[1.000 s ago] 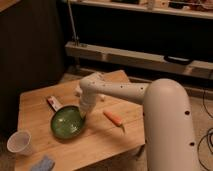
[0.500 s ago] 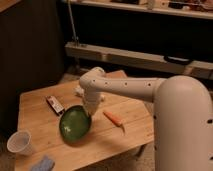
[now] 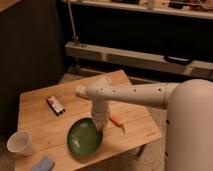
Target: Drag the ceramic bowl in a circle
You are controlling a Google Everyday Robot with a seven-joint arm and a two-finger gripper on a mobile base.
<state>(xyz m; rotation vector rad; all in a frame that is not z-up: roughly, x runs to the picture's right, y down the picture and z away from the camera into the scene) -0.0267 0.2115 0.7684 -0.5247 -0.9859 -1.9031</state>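
One white arm [image 3: 135, 94] reaches in from the 3 o'clock side, and beneath it we see the wooden bench [image 3: 37, 120] that carries everything but the bowl. Next in size is the ceramic bowl [image 3: 82, 140], green and glossy, held up off the bench toward its 6 o'clock edge, close to the front lip. The hand [image 3: 99, 124] comes down on the bowl's rim at roughly 1 o'clock; we read it as partly closed and pinching that rim, though the fingers themselves are hard to make out. From the hand, the bowl's centre lies toward 7 o'clock, so we judge that any circling drag swings the bowl's whole body on that side of the grip, nearest the front edge. Being round, the bowl gives no long axis to line up with, and there is only the one arm to do the work. A white cup [image 3: 20, 142] stands well apart at the bowl's 9 o'clock, a blue cloth [image 3: 42, 164] at 8 o'clock, a small packet [image 3: 55, 105] at 11 o'clock, and an orange piece [image 3: 118, 120] just beside the hand at 3 o'clock.
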